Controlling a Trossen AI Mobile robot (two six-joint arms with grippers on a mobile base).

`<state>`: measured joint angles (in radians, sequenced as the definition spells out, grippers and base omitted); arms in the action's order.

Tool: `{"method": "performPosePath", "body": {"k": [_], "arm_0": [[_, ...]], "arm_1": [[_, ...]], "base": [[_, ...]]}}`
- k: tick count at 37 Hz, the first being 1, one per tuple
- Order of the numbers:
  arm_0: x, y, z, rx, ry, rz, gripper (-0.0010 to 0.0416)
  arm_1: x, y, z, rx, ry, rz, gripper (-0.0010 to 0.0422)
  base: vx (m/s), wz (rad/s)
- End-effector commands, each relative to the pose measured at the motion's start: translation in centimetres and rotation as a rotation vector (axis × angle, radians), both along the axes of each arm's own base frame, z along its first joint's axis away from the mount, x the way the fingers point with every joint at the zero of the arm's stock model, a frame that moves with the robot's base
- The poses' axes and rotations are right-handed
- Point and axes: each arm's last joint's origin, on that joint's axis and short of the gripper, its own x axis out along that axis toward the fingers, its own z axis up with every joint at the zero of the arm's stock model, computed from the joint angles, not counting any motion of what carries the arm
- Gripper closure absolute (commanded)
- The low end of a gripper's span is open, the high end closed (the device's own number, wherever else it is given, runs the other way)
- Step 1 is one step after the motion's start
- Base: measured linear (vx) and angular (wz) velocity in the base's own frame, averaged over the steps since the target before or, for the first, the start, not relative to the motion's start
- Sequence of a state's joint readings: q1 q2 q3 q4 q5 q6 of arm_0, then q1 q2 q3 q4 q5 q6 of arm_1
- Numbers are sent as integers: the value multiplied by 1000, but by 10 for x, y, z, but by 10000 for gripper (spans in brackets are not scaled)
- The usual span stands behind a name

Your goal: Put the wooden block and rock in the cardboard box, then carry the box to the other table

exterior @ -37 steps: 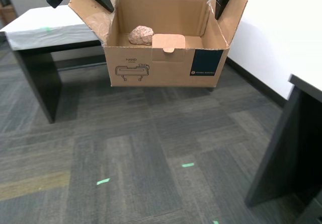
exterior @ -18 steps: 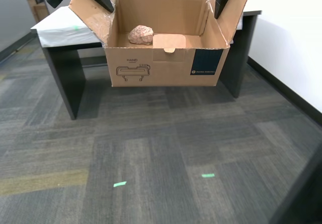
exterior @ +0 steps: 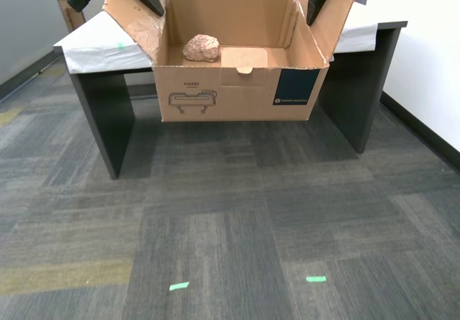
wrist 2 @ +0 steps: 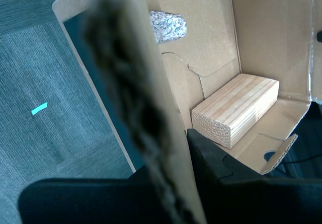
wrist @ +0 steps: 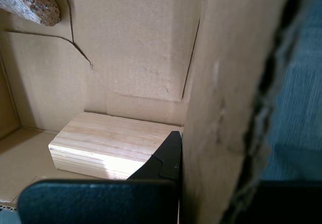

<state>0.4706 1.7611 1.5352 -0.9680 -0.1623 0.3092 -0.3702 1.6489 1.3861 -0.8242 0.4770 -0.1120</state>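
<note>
I have the cardboard box (exterior: 237, 83) lifted clear of the carpet, in front of the white-cloth bench (exterior: 100, 43). My first gripper (wrist: 186, 168) has its fingers (wrist: 163, 161) clamped on one upright side flap, and my second gripper (wrist 2: 176, 158) pinches the other flap. Inside the box lie the wooden block (wrist 2: 236, 108) and, apart from it, the rock (exterior: 202, 47).

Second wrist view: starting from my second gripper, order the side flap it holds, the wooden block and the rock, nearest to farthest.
1. The side flap, clamped in my second gripper.
2. The wooden block, on the box floor just past the inner finger.
3. The rock, at the box's far end.
</note>
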Motion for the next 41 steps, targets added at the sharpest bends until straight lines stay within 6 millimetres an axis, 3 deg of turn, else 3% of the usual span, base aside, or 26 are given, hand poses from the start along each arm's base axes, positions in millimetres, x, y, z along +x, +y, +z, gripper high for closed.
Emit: {"method": "performPosePath", "body": {"k": [1,26,41], "arm_0": [[2,-1,2,18,-13,9,406],[5,0,3,17,-62,59,406],[6,1,3,21,-68,59,406]], "arm_1": [[-1,-2,1,-25,18,2,413],[2,-1,1,30,-14,68,413],[2,-1,1,43,-33,54,413]], "base": [[199,-78],[194,-80],[204,90]]}}
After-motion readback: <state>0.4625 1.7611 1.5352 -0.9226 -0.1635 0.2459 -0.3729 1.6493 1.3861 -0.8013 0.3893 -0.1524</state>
